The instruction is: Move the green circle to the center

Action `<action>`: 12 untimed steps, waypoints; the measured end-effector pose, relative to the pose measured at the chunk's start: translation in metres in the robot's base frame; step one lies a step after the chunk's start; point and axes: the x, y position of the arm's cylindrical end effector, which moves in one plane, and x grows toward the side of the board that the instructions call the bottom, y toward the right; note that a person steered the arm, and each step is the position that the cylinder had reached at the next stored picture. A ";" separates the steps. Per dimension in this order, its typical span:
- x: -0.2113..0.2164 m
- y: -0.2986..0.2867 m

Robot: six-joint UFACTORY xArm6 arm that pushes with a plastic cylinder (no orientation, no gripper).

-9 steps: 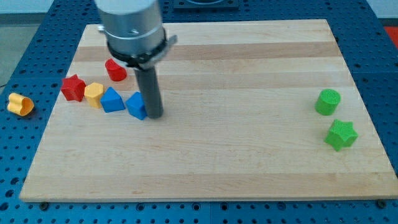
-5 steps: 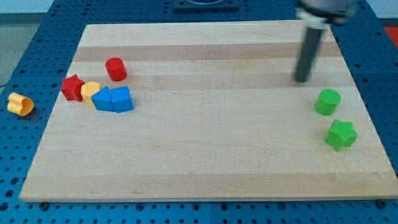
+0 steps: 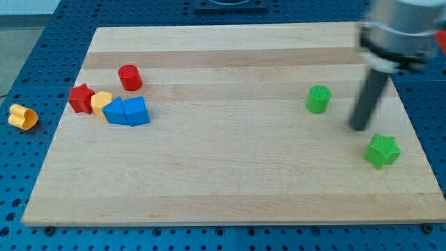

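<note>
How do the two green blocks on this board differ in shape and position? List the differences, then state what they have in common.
Shape: the green circle is a round upright cylinder, while the green star has pointed arms.
Position: the green circle sits nearer the board's middle and higher in the view; the green star lies lower, near the view's right edge.
Tip: my tip stands between them, to the circle's right and the star's upper left, touching neither.
Both are the same green and rest on the wooden board.
</note>
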 end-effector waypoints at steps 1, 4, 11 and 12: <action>-0.029 0.027; -0.023 -0.029; -0.155 -0.290; -0.132 -0.314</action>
